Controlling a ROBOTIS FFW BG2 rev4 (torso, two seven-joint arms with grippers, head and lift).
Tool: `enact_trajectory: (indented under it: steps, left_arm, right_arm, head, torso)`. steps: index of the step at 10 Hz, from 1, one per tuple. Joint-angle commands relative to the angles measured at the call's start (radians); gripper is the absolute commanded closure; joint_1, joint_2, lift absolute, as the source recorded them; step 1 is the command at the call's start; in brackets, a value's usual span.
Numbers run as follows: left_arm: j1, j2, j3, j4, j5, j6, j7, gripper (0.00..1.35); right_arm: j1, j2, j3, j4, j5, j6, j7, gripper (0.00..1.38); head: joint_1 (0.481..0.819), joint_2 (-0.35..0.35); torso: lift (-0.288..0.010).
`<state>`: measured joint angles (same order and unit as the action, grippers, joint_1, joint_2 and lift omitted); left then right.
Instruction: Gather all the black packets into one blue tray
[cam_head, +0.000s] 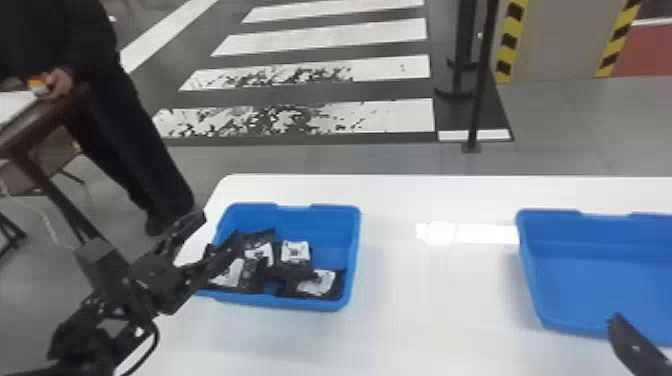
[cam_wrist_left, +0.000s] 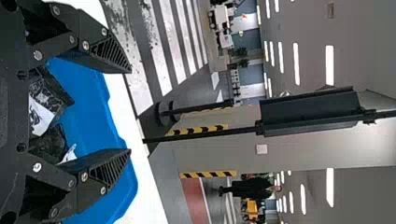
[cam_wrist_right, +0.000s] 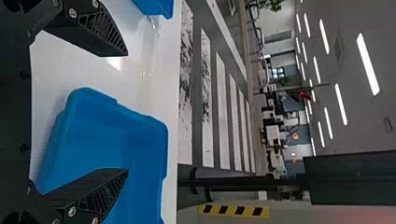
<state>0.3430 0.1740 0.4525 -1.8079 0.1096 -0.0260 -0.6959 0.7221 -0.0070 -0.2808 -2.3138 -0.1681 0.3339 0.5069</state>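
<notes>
"Where are the black packets (cam_head: 294, 270)?"

"Several lie in the left blue tray (cam_head: 354, 250), some overlapping, with white labels facing up. They sit toward its near and left sides, and bare blue floor shows at its far right."

"And the left gripper (cam_head: 218, 231)?"

"Over that tray's left side in the head view, coming in from the left. Its fingers (cam_wrist_left: 109, 52) are spread wide; the left wrist view has packets and part of the tray behind them. I can't tell whether it touches any packet."

"What about the right gripper (cam_head: 636, 346)?"

"At the near side of the other blue tray (cam_head: 527, 265), by the head view's lower right corner. The right wrist view has its fingers (cam_wrist_right: 106, 36) well apart too, one in front of that tray and one in front of the surface (cam_head: 435, 305)."

"So both trays share it?"

"Yes, the white one, well apart from each other, with a bright reflection (cam_head: 460, 233) between. Beyond is a grey floor (cam_head: 310, 159) with white stripes (cam_head: 325, 37)."
</notes>
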Motion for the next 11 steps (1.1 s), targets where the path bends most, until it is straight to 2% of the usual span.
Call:
enact_trajectory:
  steps: [1, 3, 5, 7, 9, 11]
  left_arm:
    - [0.099, -0.033, 0.002, -0.041, 0.078, -0.114, 0.016, 0.17]
    - [0.310, -0.097, 0.008, -0.206, 0.152, -0.173, 0.076, 0.18]
    - [0.487, -0.139, -0.004, -0.324, 0.213, -0.227, 0.114, 0.18]
    - [0.597, -0.172, -0.014, -0.351, 0.275, -0.293, 0.139, 0.18]
    - [0.656, -0.177, -0.064, -0.363, 0.305, -0.342, 0.159, 0.18]
    - [0.656, -0.177, -0.066, -0.361, 0.287, -0.355, 0.176, 0.19]
  right_arm:
    - [0.066, 0.008, -0.026, 0.013, -0.043, -0.155, -0.051, 0.15]
    - [0.103, 0.008, -0.056, 0.109, -0.073, -0.332, -0.068, 0.15]
    - [0.144, 0.008, -0.056, 0.187, -0.083, -0.513, -0.097, 0.15]
    - [0.218, 0.008, -0.056, 0.182, -0.081, -0.648, -0.177, 0.14]
    - [0.267, 0.008, -0.054, 0.175, -0.127, -0.707, -0.214, 0.14]
    - [0.272, 0.008, -0.056, 0.172, -0.123, -0.737, -0.226, 0.14]
  head:
    - [0.695, 0.172]
    - [0.695, 0.127]
    - [0.695, 0.078]
    - [0.695, 0.036]
    - [0.695, -0.005]
    - [0.695, -0.039]
  torso:
    - [-0.110]
    - [-0.110]
    - [-0.110]
    - [-0.110]
    - [-0.110]
    - [-0.110]
